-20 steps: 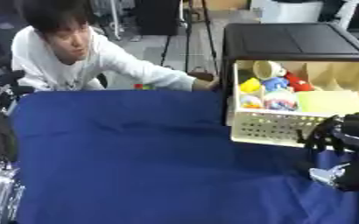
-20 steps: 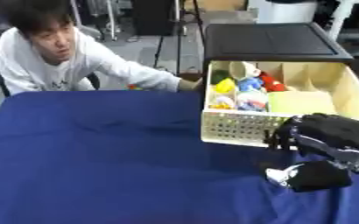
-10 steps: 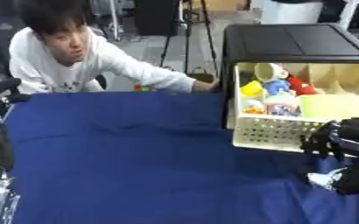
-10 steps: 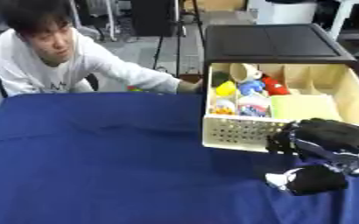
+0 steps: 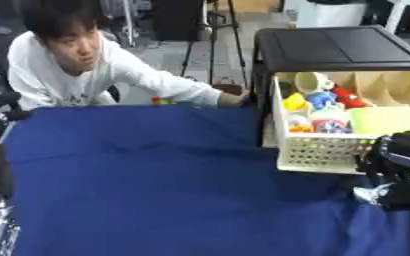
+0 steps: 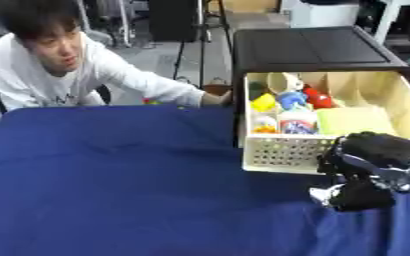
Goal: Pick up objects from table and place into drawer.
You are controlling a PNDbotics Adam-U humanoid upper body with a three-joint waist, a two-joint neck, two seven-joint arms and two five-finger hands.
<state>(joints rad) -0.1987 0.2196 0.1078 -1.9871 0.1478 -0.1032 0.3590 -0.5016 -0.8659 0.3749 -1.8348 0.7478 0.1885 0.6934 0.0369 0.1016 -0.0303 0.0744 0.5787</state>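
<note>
My right hand [image 6: 366, 170] sits just before the drawer [image 6: 283, 152]; a person's hand [image 6: 215, 98] rests left of it.

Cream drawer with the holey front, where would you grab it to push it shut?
On the cream plastic drawer, probably the top rim of the holed front wall, reached from the near side and above. That wall stands upright facing the robot, and its left stretch is bare; the right hand is by its right end.

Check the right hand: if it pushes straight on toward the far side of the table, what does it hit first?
Most likely the drawer: its perforated front wall sits just beyond the right hand, which is low at the blue table edge. Depth is unclear, so whether they already touch can't be told.
</note>
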